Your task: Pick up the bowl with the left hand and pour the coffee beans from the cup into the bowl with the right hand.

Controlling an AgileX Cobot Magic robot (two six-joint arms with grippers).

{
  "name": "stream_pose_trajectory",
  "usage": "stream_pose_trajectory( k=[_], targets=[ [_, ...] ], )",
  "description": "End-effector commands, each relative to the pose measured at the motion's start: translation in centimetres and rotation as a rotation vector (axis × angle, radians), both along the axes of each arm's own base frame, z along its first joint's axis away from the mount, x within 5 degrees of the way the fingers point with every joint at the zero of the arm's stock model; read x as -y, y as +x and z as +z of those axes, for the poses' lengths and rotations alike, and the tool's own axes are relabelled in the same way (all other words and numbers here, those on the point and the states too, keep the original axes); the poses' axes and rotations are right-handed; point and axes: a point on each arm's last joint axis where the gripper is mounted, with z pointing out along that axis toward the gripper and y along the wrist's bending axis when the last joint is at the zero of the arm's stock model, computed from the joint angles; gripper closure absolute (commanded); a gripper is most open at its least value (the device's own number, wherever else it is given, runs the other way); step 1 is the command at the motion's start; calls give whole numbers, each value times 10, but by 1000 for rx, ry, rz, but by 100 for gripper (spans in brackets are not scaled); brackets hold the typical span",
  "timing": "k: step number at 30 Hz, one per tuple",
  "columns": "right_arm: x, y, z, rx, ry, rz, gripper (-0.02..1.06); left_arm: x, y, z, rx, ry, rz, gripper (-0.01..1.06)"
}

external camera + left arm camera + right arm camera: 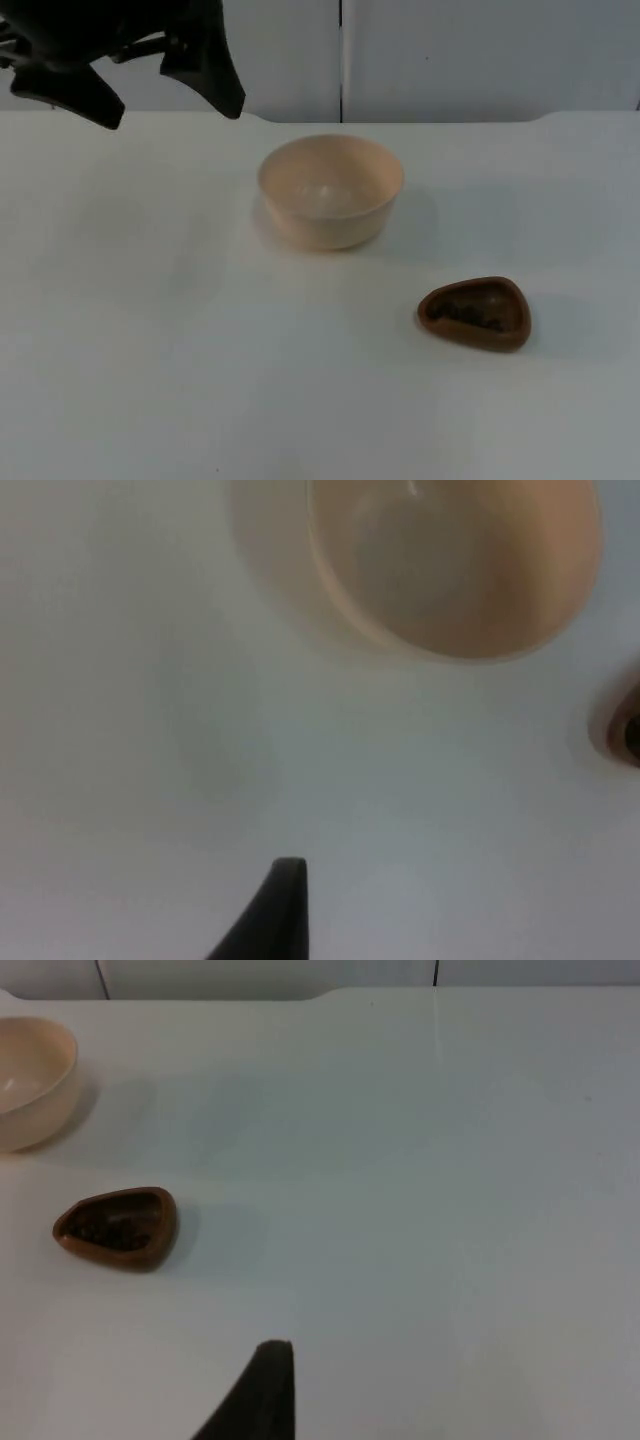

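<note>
Top view has the left gripper [160, 85] hanging above the worktop [150, 350] beyond and well to one side of the bowl [331, 190], its jaws spread apart and holding nothing. Bowl sits upright, cup [474, 313] near it on the near side, well apart. Right wrist view catches dark beans [112, 1230] inside the cup; how many is hard to tell. Right gripper's jaws: cannot tell.
</note>
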Motion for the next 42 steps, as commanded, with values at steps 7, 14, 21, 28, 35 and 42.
stream_pose_trajectory(
  k=[7, 14, 21, 28, 35, 42],
  targets=[
    [0, 0, 0, 6, -1, -7, -1, 12, 34, 0, -28, -14, -8, 6],
    [0, 0, 0, 6, 0, -6, -1, 24, 72, -13, -97, -27, 3, 6],
    [0, 0, 0, 6, 0, -6, -1, 29, 103, -39, -155, 3, 52, 6],
    [0, 0, 0, 6, 0, -6, -1, 33, 122, -67, -188, 2, 95, 6],
    [0, 0, 0, 6, 0, -6, -1, 37, 140, -96, -224, -7, 141, 6],
    [0, 0, 0, 6, 0, -6, -1, 37, 152, -114, -236, 1, 176, 6]
  ],
)
